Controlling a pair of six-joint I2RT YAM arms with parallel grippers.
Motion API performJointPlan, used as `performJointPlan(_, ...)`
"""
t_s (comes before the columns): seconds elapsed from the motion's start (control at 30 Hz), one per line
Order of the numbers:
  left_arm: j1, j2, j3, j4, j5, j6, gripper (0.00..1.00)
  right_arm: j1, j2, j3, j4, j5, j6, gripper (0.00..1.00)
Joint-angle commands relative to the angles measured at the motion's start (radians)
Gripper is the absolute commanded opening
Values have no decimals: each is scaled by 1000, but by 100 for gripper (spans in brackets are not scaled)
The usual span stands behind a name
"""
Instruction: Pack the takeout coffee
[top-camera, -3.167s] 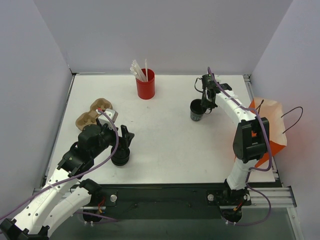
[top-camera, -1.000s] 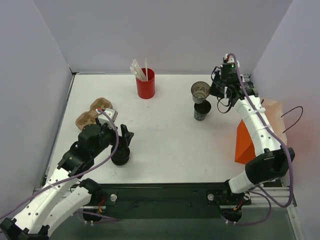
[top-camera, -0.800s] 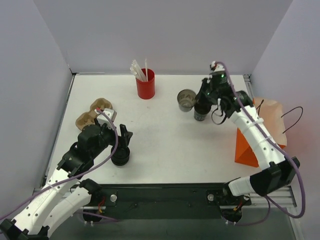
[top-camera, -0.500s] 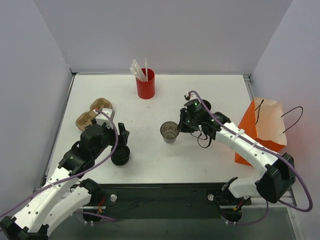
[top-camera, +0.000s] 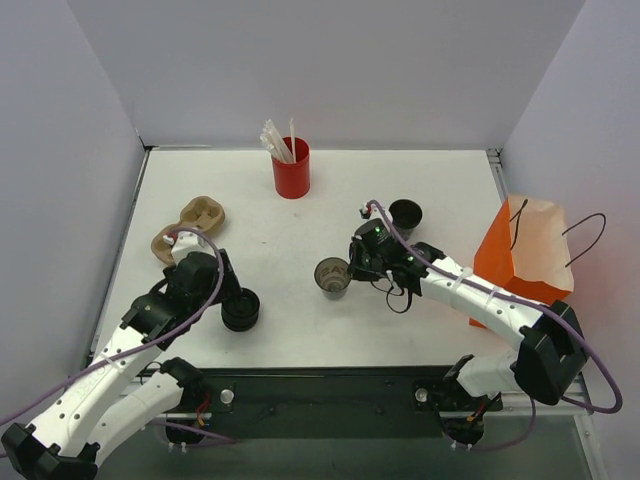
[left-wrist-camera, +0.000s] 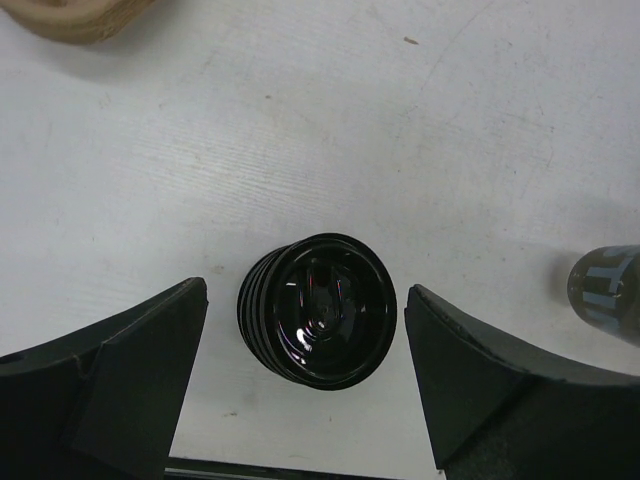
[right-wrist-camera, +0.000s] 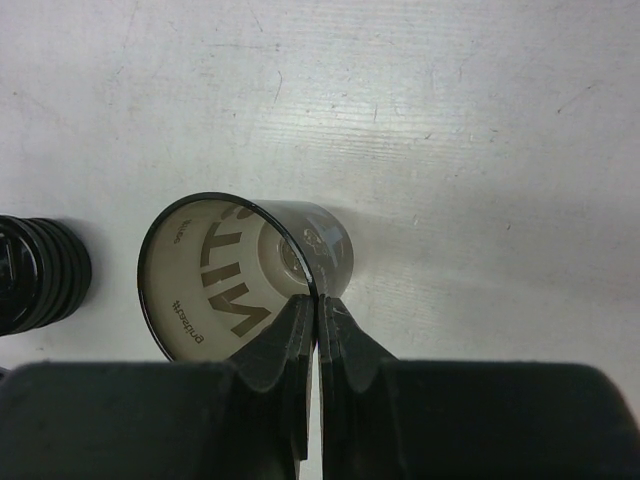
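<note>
A see-through grey plastic cup with no lid is at the table's middle, with lettering on its wall. My right gripper is shut on the cup's rim, one finger inside the wall and one outside. I cannot tell whether the cup's base touches the table. A second open cup stands behind it. A low stack of black lids lies near the front left. My left gripper hangs over the lid stack, open, with a finger on each side and clear of it.
An orange paper bag stands open at the right edge. A red cup of white straws is at the back. A brown cardboard cup carrier lies at the left. The held cup shows at the left wrist view's right edge.
My right arm has carried the cup from the back right, off the other cup, down to the table's middle. My left gripper has swung down over the lid stack.
</note>
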Motion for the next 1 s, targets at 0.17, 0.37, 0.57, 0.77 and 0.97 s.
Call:
performJointPlan(0.17,-4,-11,1,-130,-30,-242,86,8,18,-38,43,54,38,9)
performJointPlan(0.37,-4,18,-9,-136,-27,-278,80,9,12,-32,35,60,29,20)
performJointPlan(0.57,-4,67,5,-122,-26,-262,73,9,-28,-17,-1,65,21,27)
performJointPlan(0.77,-4,114,11,-99,-26,-229,64,14,-115,-9,-24,66,12,26)
performJointPlan(0.97,-4,168,2,-61,-21,-191,55,21,-161,-1,-51,117,1,25)
